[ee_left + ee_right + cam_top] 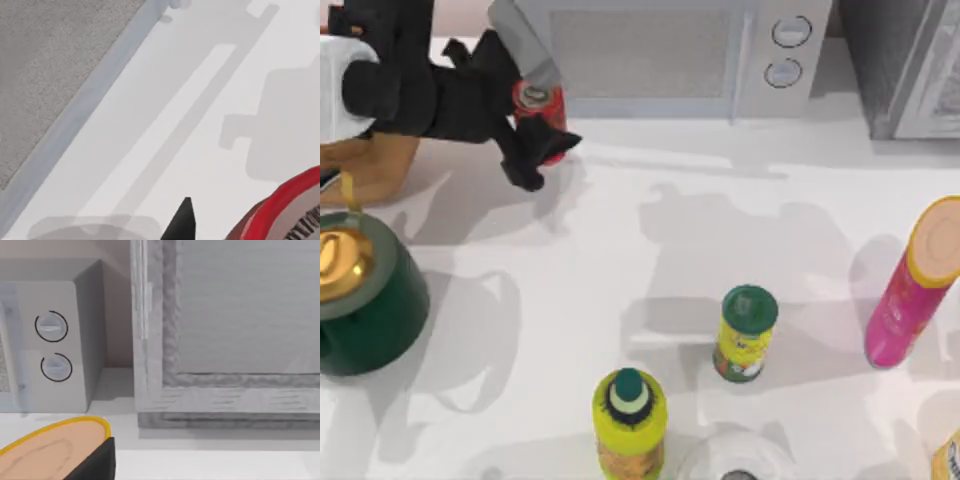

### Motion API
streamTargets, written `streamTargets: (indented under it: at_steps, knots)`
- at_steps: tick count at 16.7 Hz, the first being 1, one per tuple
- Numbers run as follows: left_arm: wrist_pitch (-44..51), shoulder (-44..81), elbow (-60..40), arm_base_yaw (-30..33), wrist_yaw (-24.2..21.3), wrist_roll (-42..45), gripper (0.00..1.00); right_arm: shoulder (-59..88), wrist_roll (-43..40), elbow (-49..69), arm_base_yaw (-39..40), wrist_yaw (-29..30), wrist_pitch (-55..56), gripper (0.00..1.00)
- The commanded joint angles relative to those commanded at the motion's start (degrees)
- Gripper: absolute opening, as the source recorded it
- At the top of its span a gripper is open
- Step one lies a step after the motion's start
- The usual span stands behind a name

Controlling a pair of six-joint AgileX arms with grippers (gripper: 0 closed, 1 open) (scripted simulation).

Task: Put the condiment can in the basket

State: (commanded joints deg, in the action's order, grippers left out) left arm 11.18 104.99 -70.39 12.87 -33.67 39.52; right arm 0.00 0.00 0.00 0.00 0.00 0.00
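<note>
The condiment can (542, 104), small and red with a silver top, sits between the black fingers of my left gripper (527, 108) at the table's back left, in front of the microwave. The gripper is shut on it. In the left wrist view the can's red rim (287, 210) lies close beside one dark fingertip (183, 222). Left of the can, the orange-brown basket (375, 165) is largely hidden under the left arm. A dark part of my right gripper (95, 462) shows in the right wrist view, beside a pink canister's orange lid (50, 450).
A dark green pot with a gold lid (360, 290) stands in front of the basket. A yellow-green bottle (630, 415), a green-lidded yellow canister (747, 335) and a tall pink canister (910, 290) stand across the front and right. A microwave (660, 50) lines the back.
</note>
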Motion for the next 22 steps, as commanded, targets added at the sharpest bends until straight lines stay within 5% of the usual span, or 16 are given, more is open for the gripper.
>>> streamTargets:
  at_steps: [7, 10, 16, 22]
  knots:
    - [18.0, -7.5, -16.2, -14.9, 20.9, -26.7, 0.00, 0.0, 0.0, 0.0, 0.0, 0.0, 0.0, 1.00]
    - [23.5, -8.9, -20.4, -20.1, 26.6, -32.4, 0.00, 0.0, 0.0, 0.0, 0.0, 0.0, 0.0, 1.00]
    - [23.9, -8.7, -21.0, -20.7, 27.4, -33.0, 0.00, 0.0, 0.0, 0.0, 0.0, 0.0, 0.0, 1.00]
    - [14.9, -2.3, -19.1, -20.2, 27.7, -33.4, 0.00, 0.0, 0.0, 0.0, 0.0, 0.0, 0.0, 1.00]
